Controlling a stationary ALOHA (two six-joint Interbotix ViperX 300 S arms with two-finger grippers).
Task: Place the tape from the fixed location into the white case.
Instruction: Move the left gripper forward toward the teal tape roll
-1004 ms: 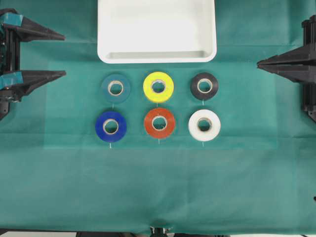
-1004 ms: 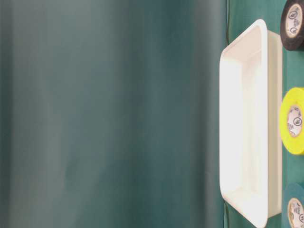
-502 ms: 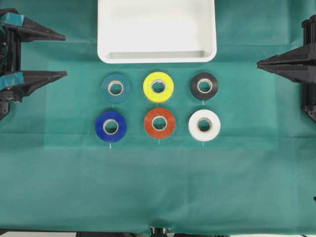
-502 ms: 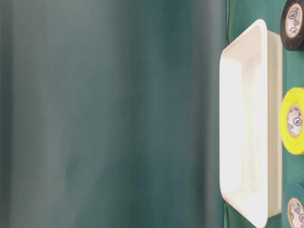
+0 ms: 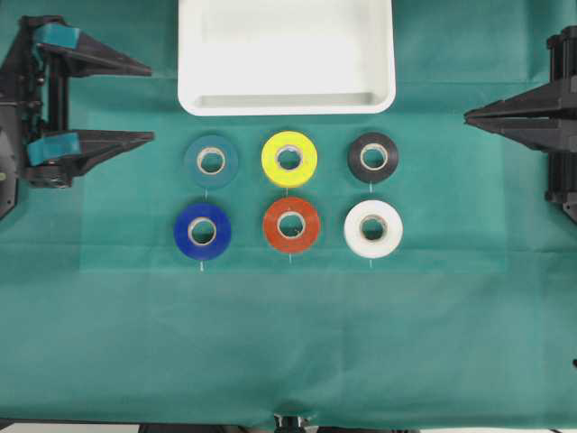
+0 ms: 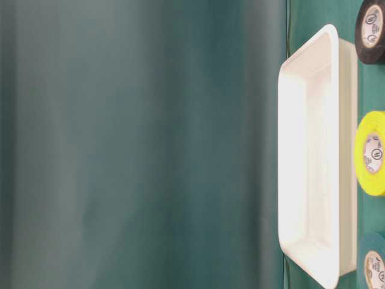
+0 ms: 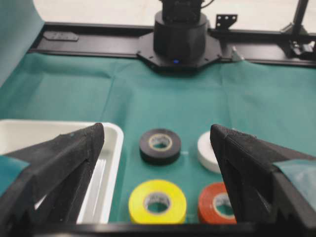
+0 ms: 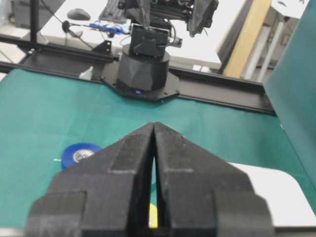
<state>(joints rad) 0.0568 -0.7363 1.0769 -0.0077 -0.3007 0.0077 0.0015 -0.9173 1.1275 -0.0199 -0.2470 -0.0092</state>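
Sitting bare, white case [image 5: 287, 101]; tape [image 5: 211, 161] outside; left gripper [image 5: 144, 101] spread, right gripper [image 5: 469, 115] pressed together.

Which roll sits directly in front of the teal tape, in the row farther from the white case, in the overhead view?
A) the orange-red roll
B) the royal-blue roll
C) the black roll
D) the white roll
B: in the overhead view the royal-blue roll lies straight below the teal tape, on the side away from the white case; the orange-red roll sits under the yellow roll instead.
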